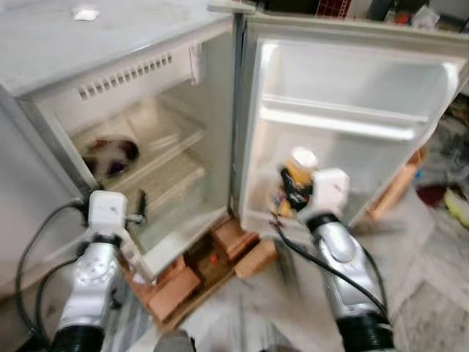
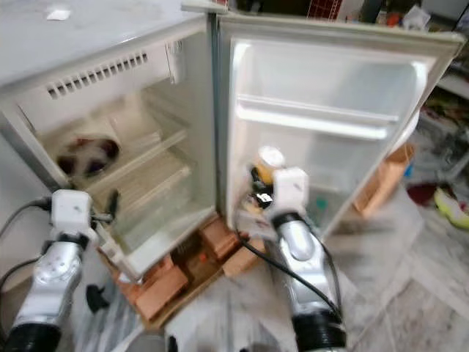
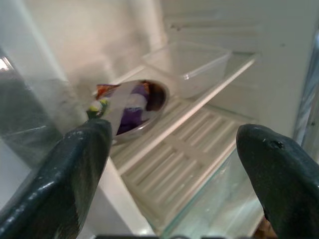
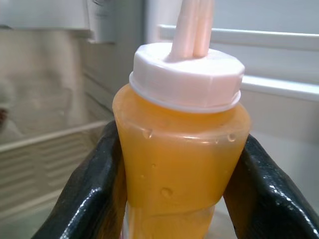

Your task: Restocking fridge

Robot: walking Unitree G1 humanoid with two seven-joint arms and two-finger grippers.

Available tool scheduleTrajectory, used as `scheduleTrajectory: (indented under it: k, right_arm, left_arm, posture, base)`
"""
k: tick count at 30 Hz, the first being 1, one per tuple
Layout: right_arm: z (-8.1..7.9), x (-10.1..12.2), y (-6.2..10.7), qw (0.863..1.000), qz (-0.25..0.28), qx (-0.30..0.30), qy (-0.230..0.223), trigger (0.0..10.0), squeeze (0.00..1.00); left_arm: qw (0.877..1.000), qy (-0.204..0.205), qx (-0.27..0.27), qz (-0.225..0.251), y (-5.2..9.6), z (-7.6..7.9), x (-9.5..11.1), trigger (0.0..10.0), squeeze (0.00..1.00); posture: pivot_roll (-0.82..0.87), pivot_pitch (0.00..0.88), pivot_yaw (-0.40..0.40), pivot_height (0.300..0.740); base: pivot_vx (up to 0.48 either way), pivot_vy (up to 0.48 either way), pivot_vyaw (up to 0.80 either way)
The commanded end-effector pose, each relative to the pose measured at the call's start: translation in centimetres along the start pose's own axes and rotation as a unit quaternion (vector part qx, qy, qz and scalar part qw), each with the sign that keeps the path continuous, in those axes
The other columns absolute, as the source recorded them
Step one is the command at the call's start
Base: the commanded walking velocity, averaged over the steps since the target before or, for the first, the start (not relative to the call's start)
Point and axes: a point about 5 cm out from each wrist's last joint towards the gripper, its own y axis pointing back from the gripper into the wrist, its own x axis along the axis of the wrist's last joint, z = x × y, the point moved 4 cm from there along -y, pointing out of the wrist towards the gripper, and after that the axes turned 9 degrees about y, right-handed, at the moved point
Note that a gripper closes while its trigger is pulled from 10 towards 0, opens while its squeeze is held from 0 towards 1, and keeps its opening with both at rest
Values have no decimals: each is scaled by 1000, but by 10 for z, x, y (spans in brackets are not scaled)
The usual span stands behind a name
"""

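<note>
Right gripper (image 4: 179, 199) clamped on an orange juice bottle (image 4: 182, 169), one black finger pressed to each side of the body below the white screw cap (image 4: 187, 74). Bottle upright in the grasp, orange liquid filling it up to the cap. Held in front of the open fridge door (image 1: 352, 88), low against the door's inner face, with the white door rail (image 1: 333, 121) above and beyond the fingertips. Coloured label on the lower part of the bottle, too blurred to read.

Left gripper (image 3: 169, 164) spread wide, nothing between the fingers (image 3: 65, 179). Positioned at the front edge of the open fridge (image 1: 146, 139), facing into the compartment. Directly ahead of the fingertips: a white ribbed shelf (image 3: 174, 154) over a glass panel. Further in, on the upper shelf, a metal bowl (image 3: 144, 112) holding coloured packets, contents unclear. Beyond and beside the bowl, a clear plastic tray (image 3: 189, 62), apart from it.

Fridge standing on a wooden pallet (image 1: 212, 264) with brick-coloured blocks, below and between the two grippers. Grey top surface (image 1: 73, 44) of the fridge above the left gripper, a small white object (image 1: 86, 13) lying on it. Head views motion-blurred.
</note>
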Motion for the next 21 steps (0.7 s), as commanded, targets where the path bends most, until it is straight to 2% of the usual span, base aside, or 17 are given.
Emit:
scheduleTrajectory:
  k: [1, 12, 19, 21]
  right_arm:
    - [14, 0, 3, 1000, 0, -17, 9, 10000, 0]
    - [13, 0, 2, 1000, 2, -19, 5, 10000, 0]
    - [16, 0, 4, 1000, 3, -29, 5, 10000, 0]
    - [24, -2, 9, 999, 0, -48, 8, 10000, 0]
  left_arm:
    - [1000, -1, -6, 2, -2, 6, 2, 10000, 0]
    - [1000, -3, -14, 7, -2, 7, 3, 10000, 0]
    - [1000, -4, -15, 7, -1, 7, 3, 10000, 0]
    - [1000, -3, -6, 4, 1, 1, 1, 10000, 0]
  posture:
    - [27, 11, -27, 740]
    - [28, 9, -26, 740]
    - [26, 7, -27, 740]
    - [26, 7, -27, 740]
  base:
    - [0, 0, 0]
    - [0, 0, 0]
    - [384, 0, 0]
    - [343, 0, 0]
